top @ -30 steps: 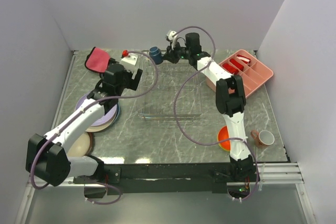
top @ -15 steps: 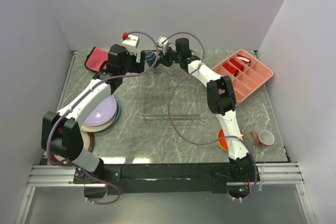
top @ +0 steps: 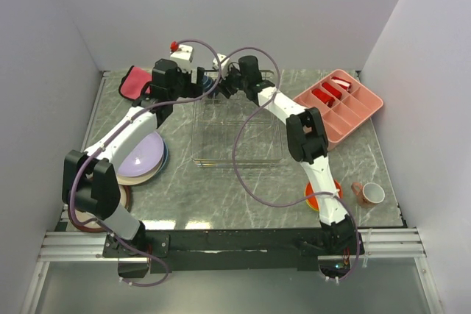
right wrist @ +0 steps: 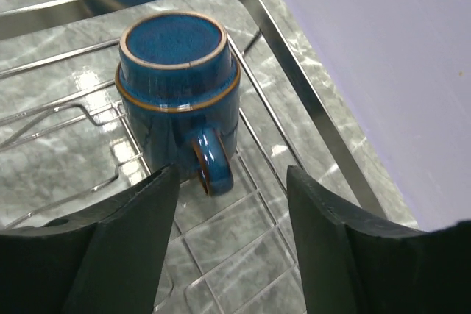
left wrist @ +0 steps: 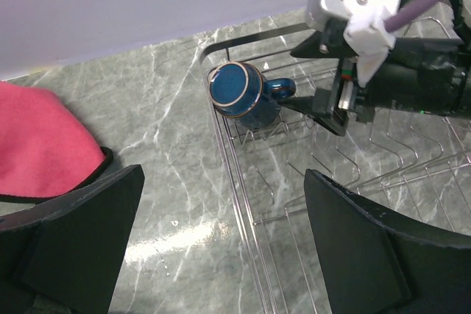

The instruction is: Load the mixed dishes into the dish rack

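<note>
One dish looks loaded: the dark blue mug (right wrist: pixel 176 101) stands in the far left corner of the dish rack (right wrist: pixel 302 86), apparently mouth-down on the wires, its handle pointing toward your right pincer (right wrist: pixel 229 182). That pincer's jaws stand parted on either side of the handle and clear of it in the wrist view, so it grips nothing. Your left pincer (left wrist: pixel 224 182) hangs spread as wide as it goes, empty, above the rack's left rim just short of the mug. The red-pink cloth (left wrist: pixel 44 145) lies off to its side on the table (left wrist: pixel 162 108).

Placing the mug appears to be the step in hand, and it reads as all but finished. Several dishes wait outside the rack: the lavender plate (top: pixel 140 156) on the left of the table, and the orange bowl (top: pixel 310 195) and small pink cup (top: pixel 370 193) at the near right.

Your next move, judged from here, calls for lifting the right arm away without its fingers hooking the handle or the wire rim. The two arms crowd that corner, so keep them from fouling each other. Then send a pincer to the next dish: the left arm sits nearer the plate, the right nearer the bowl and cup.
</note>
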Robot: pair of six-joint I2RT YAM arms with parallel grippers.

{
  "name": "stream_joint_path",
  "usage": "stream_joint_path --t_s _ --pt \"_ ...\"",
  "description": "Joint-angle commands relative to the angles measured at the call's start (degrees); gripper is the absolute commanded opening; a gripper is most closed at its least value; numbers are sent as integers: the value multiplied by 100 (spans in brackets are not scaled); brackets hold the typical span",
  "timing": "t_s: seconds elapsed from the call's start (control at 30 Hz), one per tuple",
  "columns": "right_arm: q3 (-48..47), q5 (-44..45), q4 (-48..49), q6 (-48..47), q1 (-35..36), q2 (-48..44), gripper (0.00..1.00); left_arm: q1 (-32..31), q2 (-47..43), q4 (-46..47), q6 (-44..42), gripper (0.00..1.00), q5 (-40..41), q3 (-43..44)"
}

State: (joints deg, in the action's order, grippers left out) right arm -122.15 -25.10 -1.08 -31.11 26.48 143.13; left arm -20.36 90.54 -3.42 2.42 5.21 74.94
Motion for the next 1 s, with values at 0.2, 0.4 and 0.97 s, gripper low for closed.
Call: stream_joint_path --t_s 0.2,0.4,0.97 --pt "613 480 -313 149 -11 -1339 75 129 -318 720 101 97 68 -181" --pt "535 314 -629 219 -20 -1639 68 173 -275 1176 -4 97 15 -471" --pt "848 832 -1649 2082 -415 -2947 30 472 2529 1036 84 1 -934 1822"
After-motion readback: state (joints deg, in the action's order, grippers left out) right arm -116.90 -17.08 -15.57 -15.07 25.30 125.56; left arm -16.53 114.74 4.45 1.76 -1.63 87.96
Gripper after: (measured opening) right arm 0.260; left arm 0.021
